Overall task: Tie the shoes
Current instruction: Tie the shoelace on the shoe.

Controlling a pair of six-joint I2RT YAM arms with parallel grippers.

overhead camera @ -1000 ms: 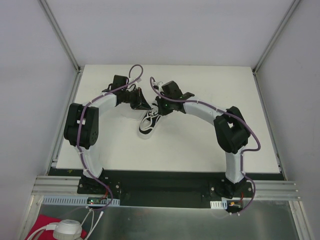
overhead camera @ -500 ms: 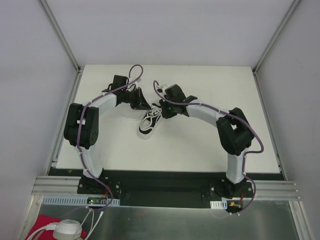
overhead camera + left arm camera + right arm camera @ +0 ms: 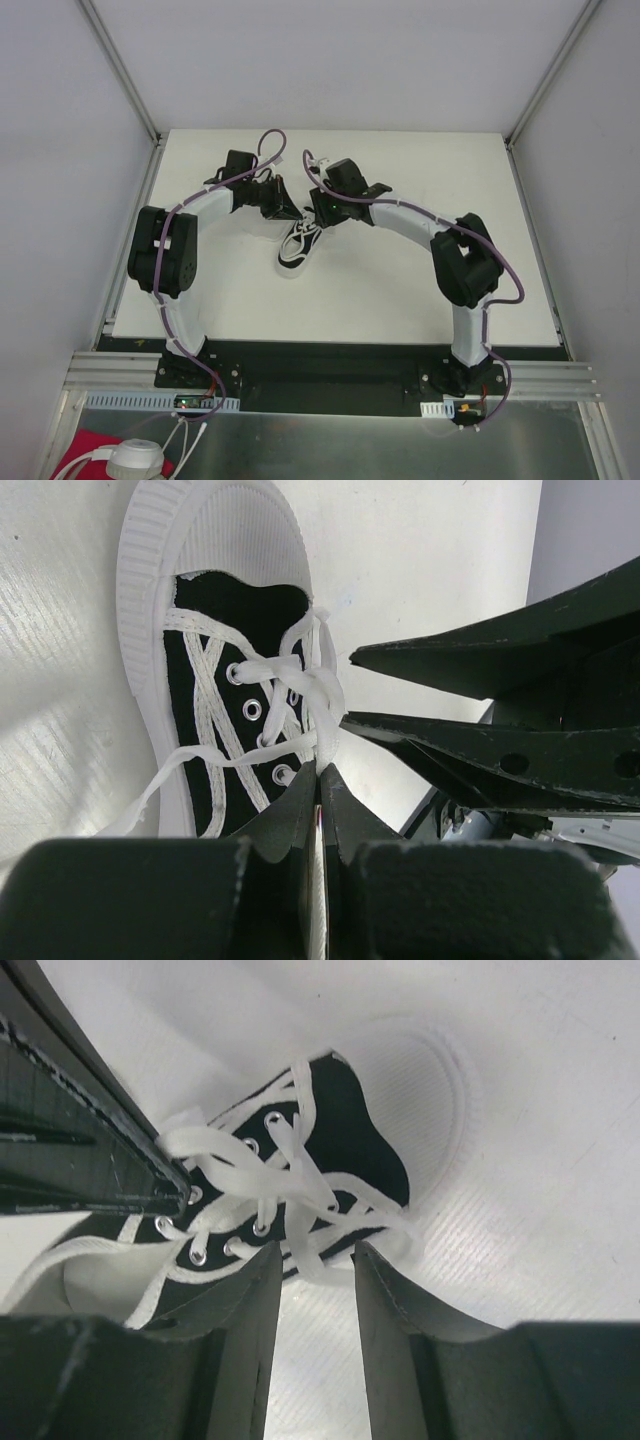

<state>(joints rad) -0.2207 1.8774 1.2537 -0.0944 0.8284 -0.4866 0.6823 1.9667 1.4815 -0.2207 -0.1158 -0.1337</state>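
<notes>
**Left claw pinches lace, right claw released over sneaker**

The black sneaker (image 3: 297, 248) lies near the middle of the table (image 3: 420, 290), its white toe pointing toward 1 o'clock in the overhead view. Both claws hang close over its toe end. The left gripper (image 3: 320, 780), at the shoe's 11 o'clock, is clenched on a strand of the white laces (image 3: 290, 1175). The right gripper (image 3: 312, 1260), at 1 o'clock, stands released with its jaws apart above the eyelets, grasping nothing.

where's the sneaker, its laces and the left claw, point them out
sneaker (image 3: 215, 540), left wrist view, on its white ribbed toe cap
laces (image 3: 205, 1145), right wrist view, on the bunch by the eyelets
left claw (image 3: 320, 777), left wrist view, where its shut tips meet
</notes>
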